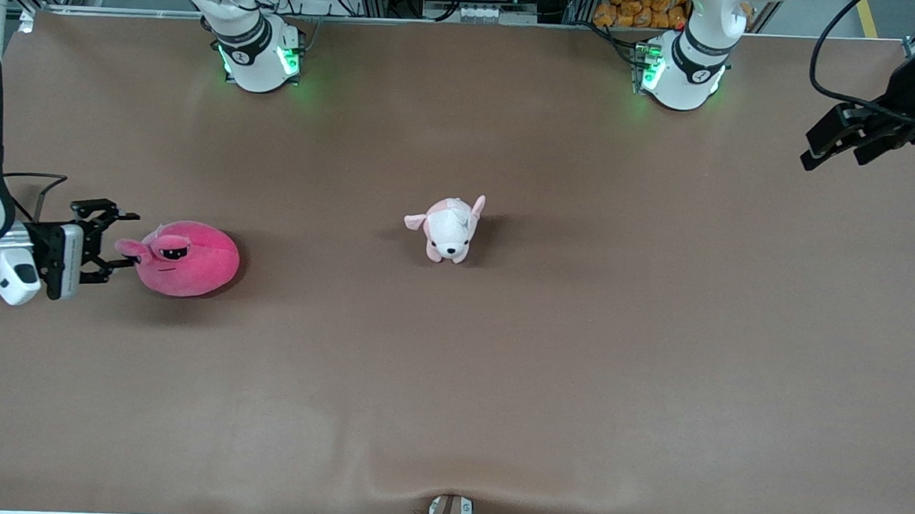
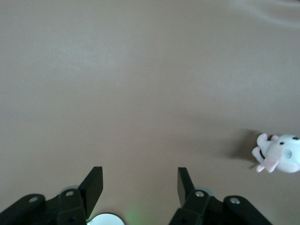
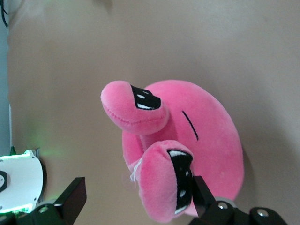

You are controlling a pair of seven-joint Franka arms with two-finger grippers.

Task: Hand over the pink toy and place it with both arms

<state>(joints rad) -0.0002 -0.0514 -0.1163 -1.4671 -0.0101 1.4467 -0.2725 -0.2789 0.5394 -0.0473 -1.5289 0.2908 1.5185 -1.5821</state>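
Pink toy point(image 1: 189, 259) lies on the table point(image 1: 498, 384) at the right arm's end; right gripper point(image 1: 113, 247) stands wide beside it, gripping nothing; left gripper point(image 1: 843, 144) hangs parted, empty, partly cut off.

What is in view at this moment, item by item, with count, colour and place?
pink toy: one, hot pink, lying on the table toward the right arm's end.
puppy plush: one, pale pink and white, on the table near the middle, between the two arms' ends.
table: one, brown surface, under both plushes.
right pincer: one, black, open, right at the pink toy's ear end; the right wrist view shows its fingers on either side of the ear without closing on it.
left pincer: one, black, open and empty, waiting above the table at the left arm's end.
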